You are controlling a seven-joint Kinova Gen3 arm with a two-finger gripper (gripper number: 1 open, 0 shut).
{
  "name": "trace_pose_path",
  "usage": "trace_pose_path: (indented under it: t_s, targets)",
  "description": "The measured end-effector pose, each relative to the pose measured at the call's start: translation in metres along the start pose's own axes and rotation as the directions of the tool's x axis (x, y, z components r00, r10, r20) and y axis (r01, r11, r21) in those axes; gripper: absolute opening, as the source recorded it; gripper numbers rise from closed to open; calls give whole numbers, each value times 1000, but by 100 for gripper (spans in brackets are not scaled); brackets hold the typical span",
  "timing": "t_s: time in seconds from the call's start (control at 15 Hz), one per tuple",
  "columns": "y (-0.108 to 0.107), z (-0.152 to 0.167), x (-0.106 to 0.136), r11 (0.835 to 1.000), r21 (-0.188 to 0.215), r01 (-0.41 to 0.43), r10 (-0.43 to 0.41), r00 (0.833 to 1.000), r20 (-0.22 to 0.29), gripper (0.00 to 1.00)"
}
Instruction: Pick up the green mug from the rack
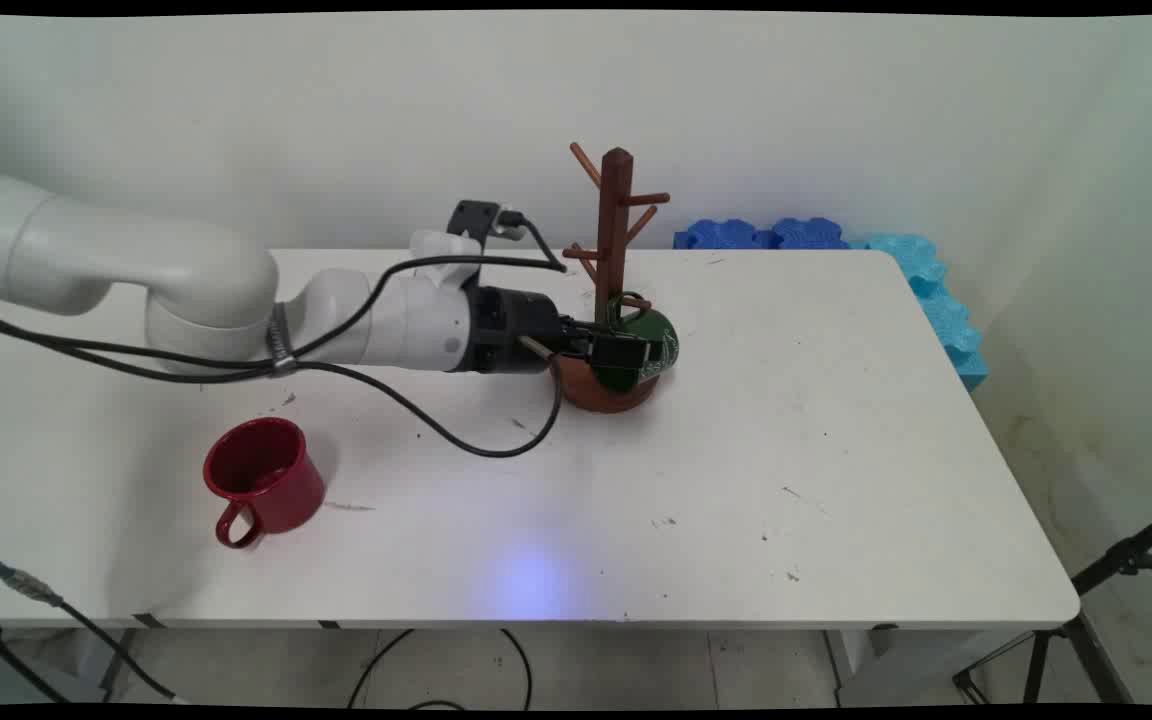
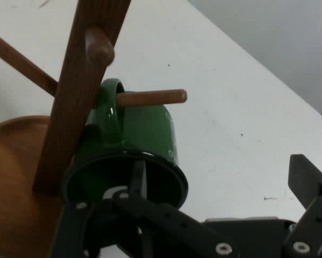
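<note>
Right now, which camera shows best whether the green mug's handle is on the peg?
The hand view: the green mug shows large, its handle looped over a peg of the wooden mug tree. The main view shows the mug small, partly hidden by the gripper.

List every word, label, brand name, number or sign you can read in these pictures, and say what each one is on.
None can be read.
Arm: no lettering shows on its white links.
Green mug, hanging by its handle on a peg of the wooden mug tree: plain.
Red mug: plain.
Gripper: no marking.
Table: only scuffs and specks.
Blue foam: plain.
</note>
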Motion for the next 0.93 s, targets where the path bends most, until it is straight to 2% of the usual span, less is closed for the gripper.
trace_pose_path:
  t_s: [0.53, 0.93]
  targets:
    - [1, 27, -4, 999, 24, 20, -21, 999, 31, 100]
    - [0, 44, -3, 999, 27, 42, -43, 999, 23, 100]
